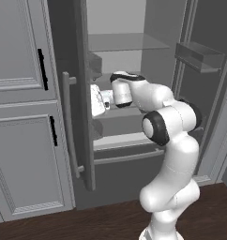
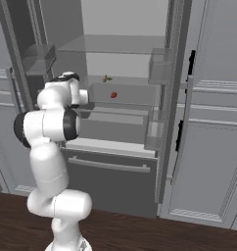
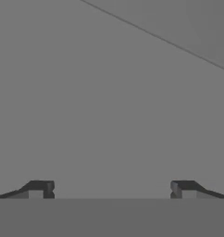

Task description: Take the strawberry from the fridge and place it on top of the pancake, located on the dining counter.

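**Jaws wide at the fridge's left door's inner side, berry off to the right**

The gripper (image 3: 112, 189) faces a plain grey fridge (image 2: 165, 147) panel; jaws stand wide, nothing between them. The strawberry (image 2: 113, 95) lies on a middle glass shelf (image 2: 135, 88), well to the hand's right, near a small green item (image 2: 106, 78).

Risk: the hand, swinging across, clips the shelf edge or door bin, or nudges the berry away.

Berry's long axis and tip direction: too small to tell, possibly lying sideways.

red strawberry (image 2: 113, 95), dark-grey fridge (image 2: 110, 181)
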